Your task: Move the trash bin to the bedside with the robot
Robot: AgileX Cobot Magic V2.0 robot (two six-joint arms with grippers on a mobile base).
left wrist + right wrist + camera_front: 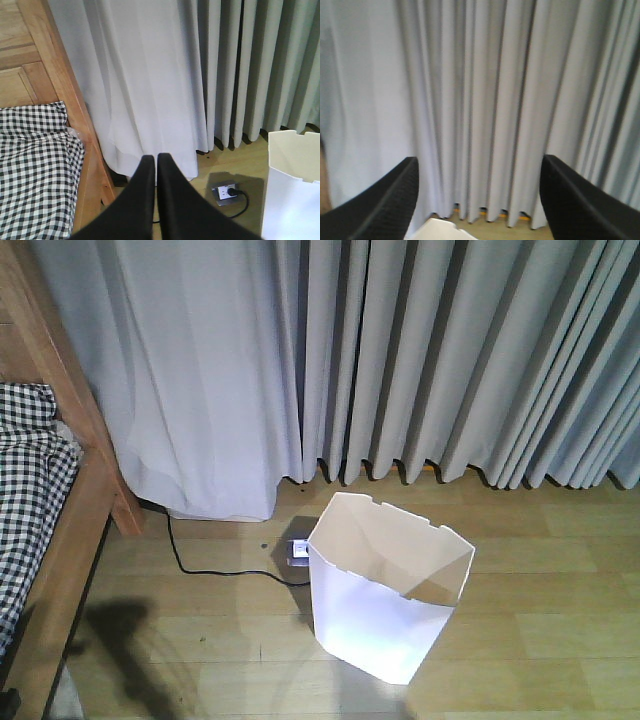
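Wrist views: left pincer (153,161) together, right pincer (479,167) apart, both level toward curtain (485,100).

txt: none legible | labels/brands/nos: none | floor socket (226,191): markings too small to read

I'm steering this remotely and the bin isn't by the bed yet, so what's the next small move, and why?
Probably lower the open right hand toward the near rim of the trash bin to grip it. The bin stands upright on the floor, apart from the bed, and neither hand touches it. The left hand is shut and empty, while the bin's rim shows just below the right one.
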